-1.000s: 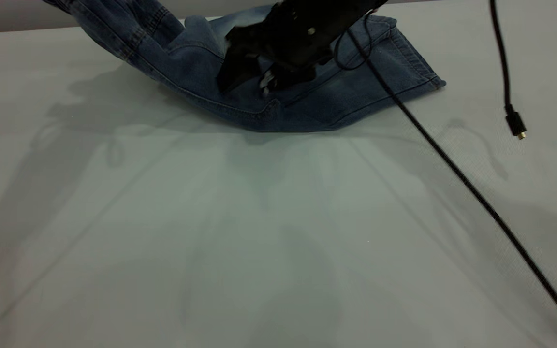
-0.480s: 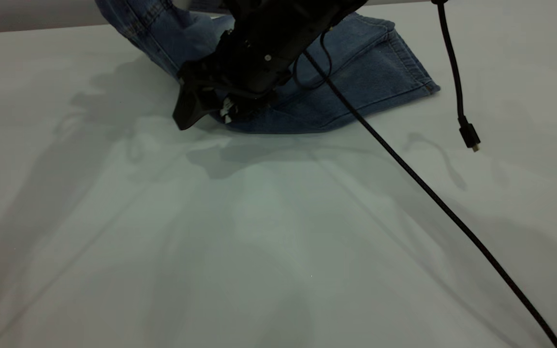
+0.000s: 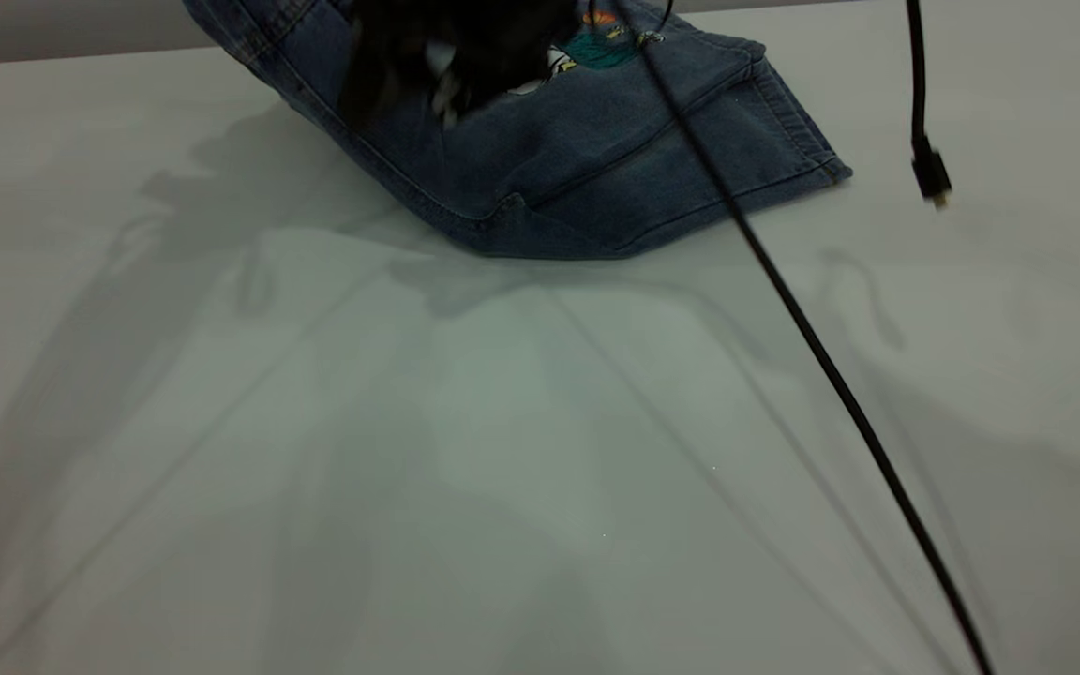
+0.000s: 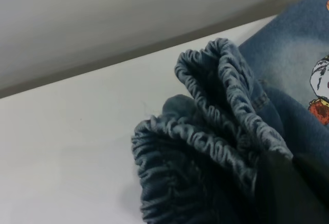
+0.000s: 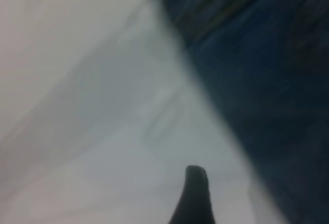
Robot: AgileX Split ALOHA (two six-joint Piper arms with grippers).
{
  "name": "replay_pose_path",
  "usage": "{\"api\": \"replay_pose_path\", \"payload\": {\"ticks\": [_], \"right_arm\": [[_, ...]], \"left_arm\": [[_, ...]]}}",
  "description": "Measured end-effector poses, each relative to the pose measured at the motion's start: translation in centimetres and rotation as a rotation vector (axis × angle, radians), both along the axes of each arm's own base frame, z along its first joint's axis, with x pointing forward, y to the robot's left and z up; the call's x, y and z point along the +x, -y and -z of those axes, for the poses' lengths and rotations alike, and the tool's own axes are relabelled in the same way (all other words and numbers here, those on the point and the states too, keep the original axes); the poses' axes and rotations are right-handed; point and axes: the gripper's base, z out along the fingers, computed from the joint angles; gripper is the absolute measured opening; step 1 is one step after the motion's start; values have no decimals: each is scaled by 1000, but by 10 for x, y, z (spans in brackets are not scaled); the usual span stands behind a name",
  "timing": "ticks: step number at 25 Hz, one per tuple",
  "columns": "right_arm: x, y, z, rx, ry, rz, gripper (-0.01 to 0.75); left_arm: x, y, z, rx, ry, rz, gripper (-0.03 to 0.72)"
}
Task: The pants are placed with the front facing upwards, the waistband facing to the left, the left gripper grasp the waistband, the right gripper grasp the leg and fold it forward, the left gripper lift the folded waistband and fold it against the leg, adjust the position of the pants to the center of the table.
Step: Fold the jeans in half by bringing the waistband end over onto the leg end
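The blue denim pants (image 3: 596, 141) lie folded at the far middle of the table (image 3: 502, 469), with a colourful print (image 3: 596, 45) showing on top. Their left part rises out of the exterior view's top edge. In the left wrist view the ruffled waistband (image 4: 216, 116) is bunched and held up off the table, with my left gripper (image 4: 262, 183) shut on it and one black finger (image 4: 290, 193) pressed on the denim. My right gripper (image 3: 427, 66) hovers as a dark blur over the pants' left half. It (image 5: 231, 193) is open, with one fingertip (image 5: 196, 188) over bare table beside the denim (image 5: 267, 80).
A black cable (image 3: 812, 347) runs diagonally from the right arm over the pants to the near right edge. A second cable hangs at the right, ending in a plug (image 3: 930, 175) above the table. Arm shadows fall on the near tabletop.
My right gripper rose from the pants' near edge up toward the top of the exterior view. The cartoon print has come into view. The hanging plug swung right and upward.
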Motion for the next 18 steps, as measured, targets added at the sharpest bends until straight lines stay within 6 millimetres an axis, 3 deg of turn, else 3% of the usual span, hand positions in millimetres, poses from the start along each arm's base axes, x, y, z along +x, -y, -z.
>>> {"api": "replay_pose_path", "payload": {"ticks": [5,10,18], "right_arm": [[30,39,-5,-49,21,134,525],[53,82,15,-160,46,246,525],[57,97,61,-302,8,273,525]], "left_arm": [[-3,1,-5,17,2,26,55],[-6,1,-13,14,5,31,55],[-8,1,-14,14,-3,35,55]]}}
